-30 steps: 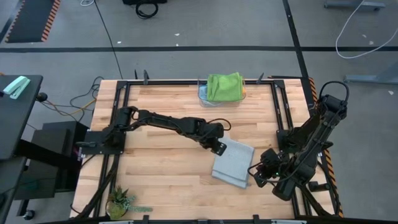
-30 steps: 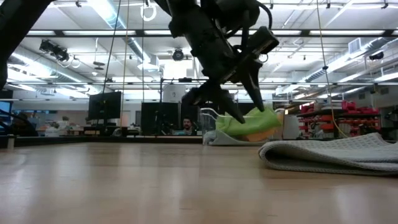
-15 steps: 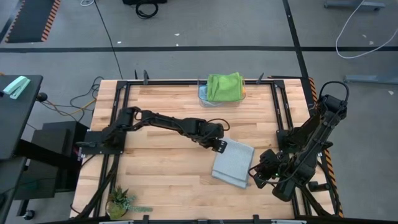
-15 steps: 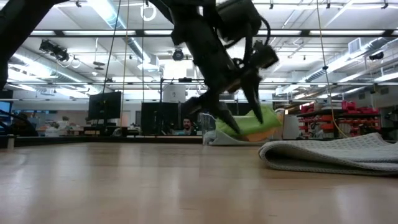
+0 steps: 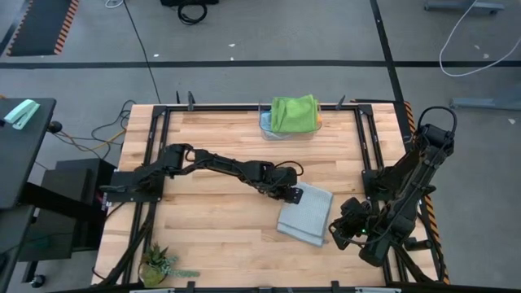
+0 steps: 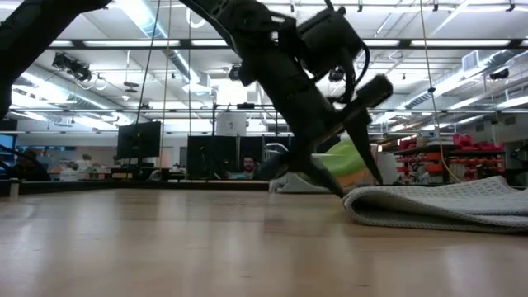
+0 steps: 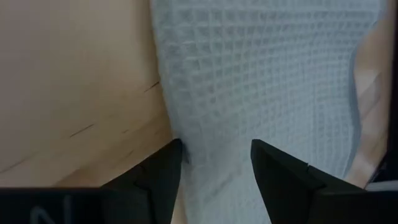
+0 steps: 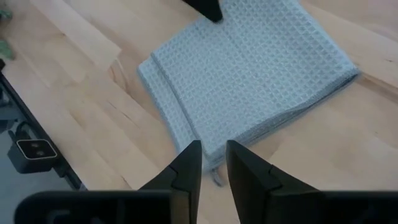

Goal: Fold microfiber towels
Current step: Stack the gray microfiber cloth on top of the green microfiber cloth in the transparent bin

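A light grey waffle-weave towel point(image 5: 306, 213) lies folded in several layers on the wooden table, right of centre; it also shows in the low view point(image 6: 441, 205) and the right wrist view point(image 8: 249, 81). My left gripper point(image 5: 294, 194) is open and low at the towel's far left corner, one finger over the cloth point(image 7: 277, 174) and one beside its edge point(image 7: 163, 171). My right gripper point(image 5: 336, 233) hovers by the towel's near right corner with a narrow gap between its fingers point(image 8: 211, 163). A green towel point(image 5: 295, 112) lies on top of a pile at the far edge. My left gripper comes slanting down from the table's left at the grey towel's left edge near the far corner point(image 7: 186, 149). Its fingers stand on either side of that edge; I cannot tell whether they touch the cloth. The towel lies flat on the table.
The pile under the green towel shows a light blue edge point(image 5: 267, 126). A small potted plant point(image 5: 159, 264) stands at the near left corner. Black frame rails point(image 5: 365, 138) run along the table's left and right sides. Bare wood lies left of the grey towel.
My left gripper has gone down and a little toward the table's right edge, from above the table to the grey towel's far left corner, tipping lower. The towel has stayed where it was.
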### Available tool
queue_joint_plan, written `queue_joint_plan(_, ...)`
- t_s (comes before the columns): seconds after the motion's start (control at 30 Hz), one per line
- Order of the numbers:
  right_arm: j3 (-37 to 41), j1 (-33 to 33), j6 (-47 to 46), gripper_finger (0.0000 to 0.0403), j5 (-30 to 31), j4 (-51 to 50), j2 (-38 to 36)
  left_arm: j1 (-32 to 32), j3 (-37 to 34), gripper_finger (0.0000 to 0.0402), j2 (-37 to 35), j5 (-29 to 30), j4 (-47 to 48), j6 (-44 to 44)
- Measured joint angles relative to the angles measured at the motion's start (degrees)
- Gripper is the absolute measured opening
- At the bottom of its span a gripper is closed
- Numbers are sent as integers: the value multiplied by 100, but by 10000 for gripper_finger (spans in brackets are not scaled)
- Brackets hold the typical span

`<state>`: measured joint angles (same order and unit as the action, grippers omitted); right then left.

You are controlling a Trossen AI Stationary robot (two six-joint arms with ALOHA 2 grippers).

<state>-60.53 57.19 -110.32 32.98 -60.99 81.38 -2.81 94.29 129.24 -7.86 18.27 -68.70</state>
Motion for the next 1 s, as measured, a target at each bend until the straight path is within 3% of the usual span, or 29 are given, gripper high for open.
queue_joint_plan(0.37, 0, -1, 66, 82, 45, 74, 0, -85, 12, 200, 292, -385, -576, -316)
queue_joint_plan(1.0, 4, -1, 101, 82, 62, 231, 0, -156, 18, 209, 372, -731, -335, 33)
